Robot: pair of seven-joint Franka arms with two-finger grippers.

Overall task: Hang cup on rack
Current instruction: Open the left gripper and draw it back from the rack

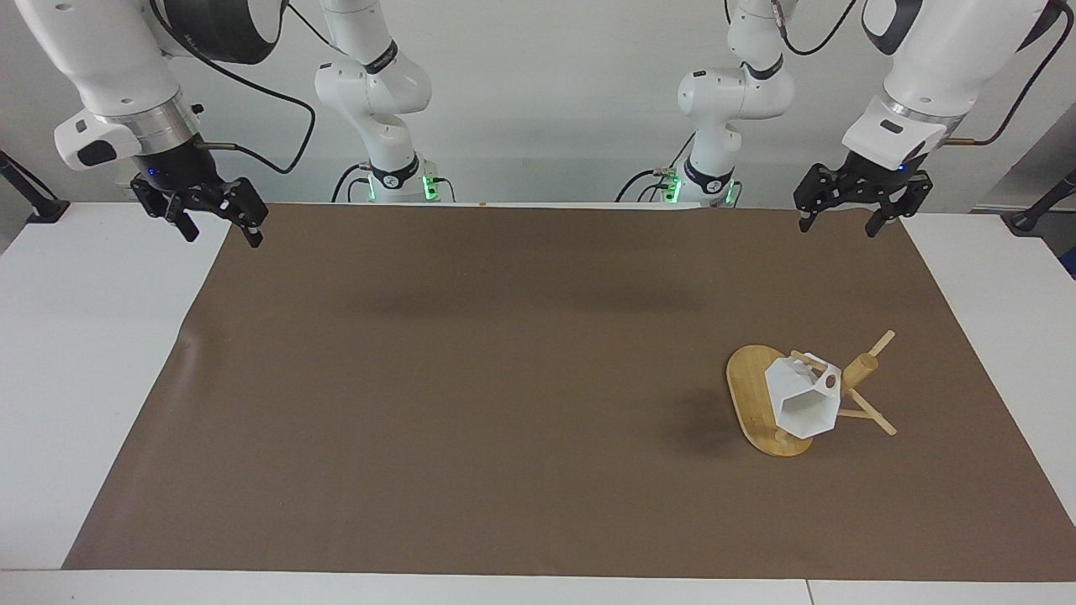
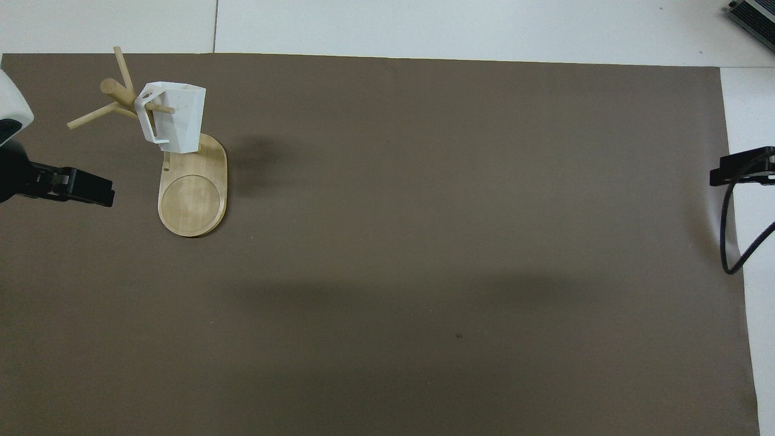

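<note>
The white faceted cup (image 1: 803, 399) hangs by its handle on a peg of the bamboo rack (image 1: 862, 370), which stands on its oval base (image 1: 748, 395) toward the left arm's end of the table. The cup (image 2: 175, 115) and the rack (image 2: 194, 200) also show in the overhead view. My left gripper (image 1: 857, 223) is open and empty, raised over the mat's edge at the left arm's end, well apart from the rack. It shows at the overhead view's edge (image 2: 91, 191). My right gripper (image 1: 218, 227) is open and empty, waiting raised by the middle of the mat's edge at the right arm's end (image 2: 742, 169).
A brown mat (image 1: 504, 378) covers most of the white table (image 1: 84, 336). A black cable (image 2: 726, 242) hangs from the right arm. A dark device (image 2: 754, 12) lies at the table's corner farthest from the robots at the right arm's end.
</note>
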